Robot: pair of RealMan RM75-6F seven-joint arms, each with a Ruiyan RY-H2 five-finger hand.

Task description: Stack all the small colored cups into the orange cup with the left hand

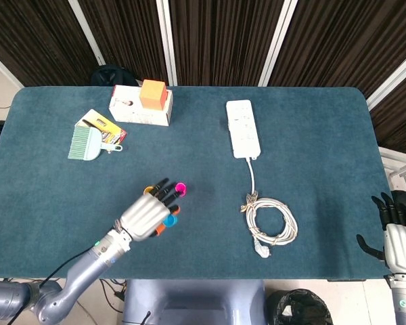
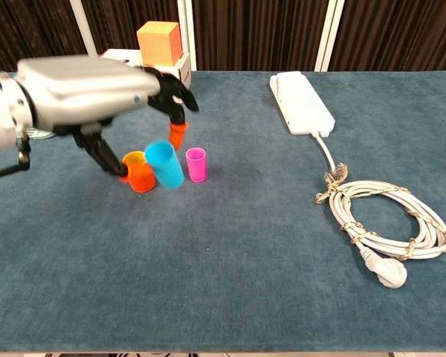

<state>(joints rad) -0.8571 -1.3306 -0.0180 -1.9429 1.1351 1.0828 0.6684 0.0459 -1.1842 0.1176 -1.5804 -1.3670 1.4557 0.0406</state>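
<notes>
My left hand (image 2: 82, 93) holds the blue cup (image 2: 164, 164) pinched between thumb and a finger, lifted off the table and tilted. Just left of the blue cup and partly behind it, the orange cup (image 2: 140, 175) stands upright. The pink cup (image 2: 196, 164) stands upright on the right. From the head view, the left hand (image 1: 145, 215) covers most of the orange cup; the blue cup (image 1: 170, 220) shows at its fingertips and the pink cup (image 1: 181, 187) just beyond. My right hand (image 1: 396, 237) hangs off the table's right front corner, fingers apart, holding nothing.
A white box (image 1: 132, 112) with an orange block (image 1: 153, 93) on it stands at the back left, a green brush (image 1: 86, 143) beside it. A white power strip (image 1: 243, 128) and its coiled cable (image 1: 271, 227) lie to the right.
</notes>
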